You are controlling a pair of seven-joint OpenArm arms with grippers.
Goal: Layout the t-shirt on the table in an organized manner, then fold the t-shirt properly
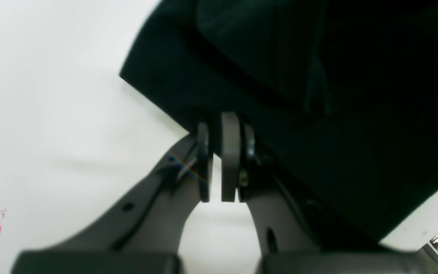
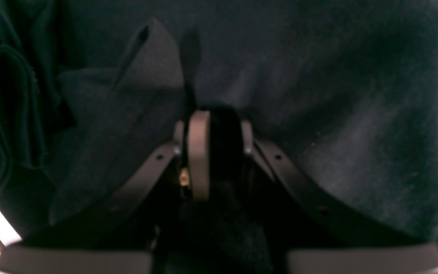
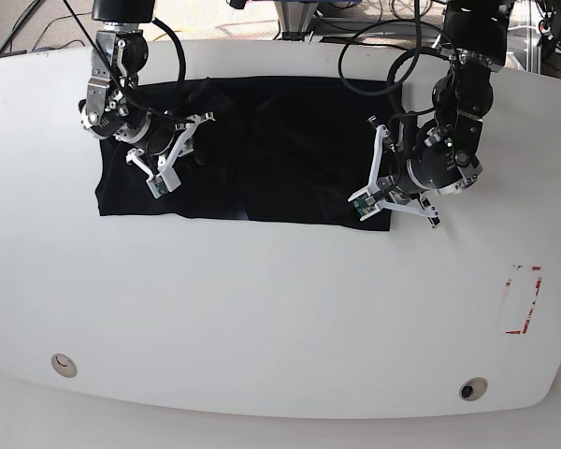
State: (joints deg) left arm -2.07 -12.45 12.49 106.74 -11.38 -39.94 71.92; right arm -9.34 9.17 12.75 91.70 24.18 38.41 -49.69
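T-shirt (image 3: 252, 150) spread flat, table (image 3: 280, 309) bare along its near hem

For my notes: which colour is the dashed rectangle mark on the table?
Red dashed mark on the white table; the base view shows it best.
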